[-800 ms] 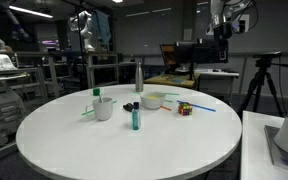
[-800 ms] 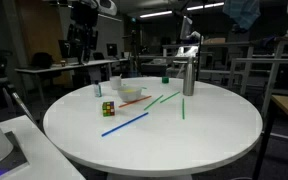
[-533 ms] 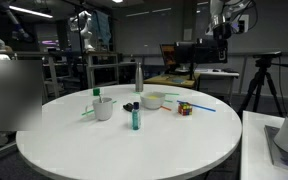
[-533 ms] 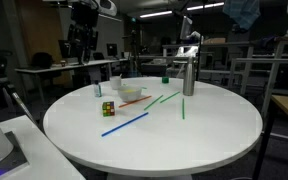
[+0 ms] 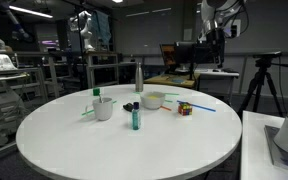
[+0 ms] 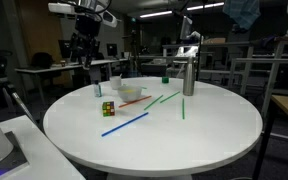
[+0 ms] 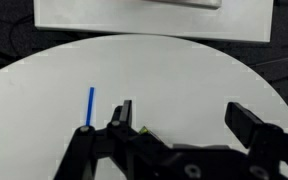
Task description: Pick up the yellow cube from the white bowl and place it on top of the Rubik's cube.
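Way up off the round white desk (image 5: 74, 140), my claw (image 7: 178, 108) hung with its fingers spread wide and nothing between them. The small low white bowl (image 5: 152, 100) sat toward the middle of the desk. The little multicoloured Rubik's cube (image 5: 185, 109) was just beside it, not touching. Honestly couldn't pick out the small yellow cube at this size, only a faint yellowish tint at the bowl. The wrist view caught a thin blue stick (image 7: 90, 105) lying flat on the desk.
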`<state>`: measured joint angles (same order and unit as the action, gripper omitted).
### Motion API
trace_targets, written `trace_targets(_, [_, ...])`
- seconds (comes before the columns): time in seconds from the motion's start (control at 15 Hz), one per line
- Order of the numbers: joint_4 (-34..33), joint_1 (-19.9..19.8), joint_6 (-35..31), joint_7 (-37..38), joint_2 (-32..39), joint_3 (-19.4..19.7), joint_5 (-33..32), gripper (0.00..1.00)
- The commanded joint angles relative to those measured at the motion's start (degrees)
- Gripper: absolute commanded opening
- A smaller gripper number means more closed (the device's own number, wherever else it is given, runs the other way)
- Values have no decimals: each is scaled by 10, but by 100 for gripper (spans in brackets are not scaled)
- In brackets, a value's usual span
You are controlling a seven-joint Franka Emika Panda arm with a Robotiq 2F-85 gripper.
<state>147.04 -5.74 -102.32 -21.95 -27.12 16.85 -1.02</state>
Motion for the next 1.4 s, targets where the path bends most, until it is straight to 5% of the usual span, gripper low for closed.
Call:
trace_targets(0.0, [-35, 22, -10, -14, 48, -27, 21, 100])
trace_targets(0.4, [-104, 57, -66, -3, 130, -73, 30, 100])
trace_targets(1.0, [-135, 52, -438, 138, 266, -146, -56, 100])
trace_targets(1.33, [-152, 52, -507, 228, 329, -141, -138, 100])
